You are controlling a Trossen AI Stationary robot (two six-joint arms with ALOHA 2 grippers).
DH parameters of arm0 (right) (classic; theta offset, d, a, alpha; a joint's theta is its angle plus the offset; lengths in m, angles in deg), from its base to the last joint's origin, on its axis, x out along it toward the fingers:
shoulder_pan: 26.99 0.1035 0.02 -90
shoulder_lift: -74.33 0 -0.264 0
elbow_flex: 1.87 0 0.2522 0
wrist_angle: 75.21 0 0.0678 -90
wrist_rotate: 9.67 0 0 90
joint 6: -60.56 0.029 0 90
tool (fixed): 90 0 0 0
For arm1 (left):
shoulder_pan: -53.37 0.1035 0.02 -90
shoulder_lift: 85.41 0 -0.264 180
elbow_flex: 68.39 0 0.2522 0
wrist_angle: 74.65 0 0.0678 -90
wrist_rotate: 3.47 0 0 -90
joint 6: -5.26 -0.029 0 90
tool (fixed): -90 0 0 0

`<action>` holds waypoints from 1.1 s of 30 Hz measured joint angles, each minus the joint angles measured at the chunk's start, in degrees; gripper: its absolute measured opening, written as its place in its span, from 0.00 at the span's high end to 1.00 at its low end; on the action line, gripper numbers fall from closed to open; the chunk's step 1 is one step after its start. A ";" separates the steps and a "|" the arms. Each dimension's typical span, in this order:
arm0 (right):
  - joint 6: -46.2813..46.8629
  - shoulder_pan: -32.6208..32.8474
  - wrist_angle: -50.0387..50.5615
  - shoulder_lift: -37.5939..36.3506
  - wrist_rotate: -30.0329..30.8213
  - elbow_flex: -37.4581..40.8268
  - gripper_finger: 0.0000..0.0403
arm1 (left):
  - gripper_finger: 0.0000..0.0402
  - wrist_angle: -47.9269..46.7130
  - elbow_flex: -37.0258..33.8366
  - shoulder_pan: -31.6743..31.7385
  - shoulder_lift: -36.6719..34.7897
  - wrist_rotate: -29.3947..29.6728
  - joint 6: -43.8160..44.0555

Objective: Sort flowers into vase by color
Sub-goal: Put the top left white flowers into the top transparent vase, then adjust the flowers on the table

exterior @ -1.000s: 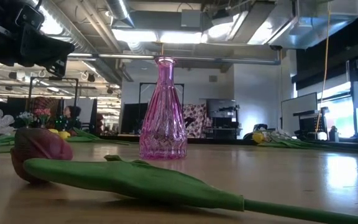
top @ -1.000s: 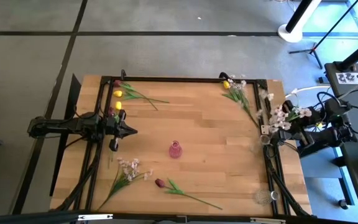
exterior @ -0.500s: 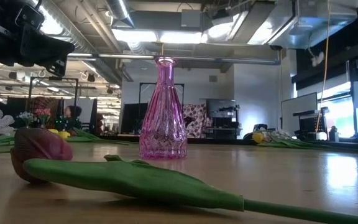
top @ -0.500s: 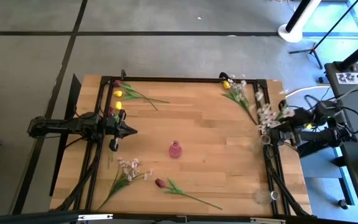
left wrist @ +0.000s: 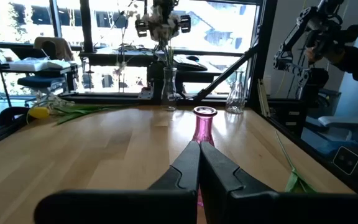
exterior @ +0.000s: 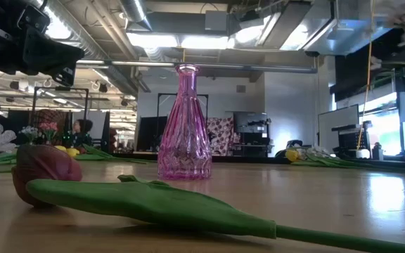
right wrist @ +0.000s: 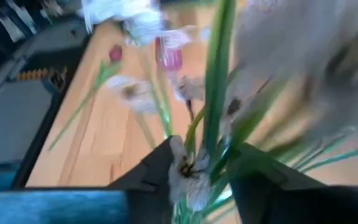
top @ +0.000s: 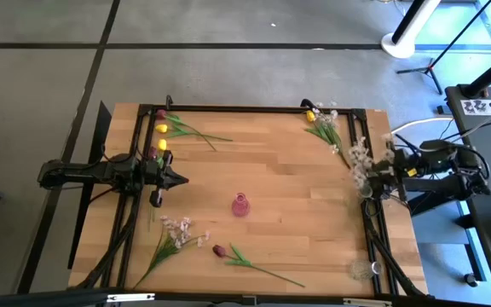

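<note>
My right gripper [top: 373, 177] hangs over the table's right edge, tipped downward, above a clear vase [top: 364, 191]. A spray of white-pink blossoms [top: 361, 160] stands in its open fingers; in the left wrist view the stems run down into that vase [left wrist: 168, 93]. My left gripper [top: 180, 179] waits shut at the left, level, pointing at the pink vase [top: 240, 205] in the middle. Other flowers lie flat on the wood: yellow tulips [top: 162, 128] far left, a maroon tulip [top: 220, 251] near the front, and a white spray [top: 176, 232]. My right gripper [right wrist: 204, 155] has the spray's green stems [right wrist: 216, 124] between its two fingers, which come at them from above and from the right. The fingers stand wider apart than the stems. Whether a finger touches them, I cannot tell.
A second clear vase [top: 361, 270] stands at the near right corner. A yellow tulip with a spray [top: 322, 124] lies at the far right. A black frame [top: 254, 108] rims the table. Bare wood lies around the pink vase. People show in the room behind.
My right gripper has tipped downward and gone a little toward the table's left. The blossom spray has swung with it, from lying back over the arm to standing over the clear vase at the right edge.
</note>
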 joint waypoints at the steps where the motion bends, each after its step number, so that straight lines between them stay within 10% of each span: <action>1: 0.52 0.00 1.97 1.42 -0.01 -1.14 0.63 | 1.00 0.00 0.00 -0.01 0.00 -0.02 0.00; 18: 9.73 0.01 16.34 27.95 -13.98 -26.37 0.44 | 1.00 0.00 0.00 0.01 0.00 0.00 0.00; 33: 7.74 0.00 -0.43 30.38 5.08 -45.24 0.44 | 1.00 0.00 0.00 -0.01 0.00 0.00 0.00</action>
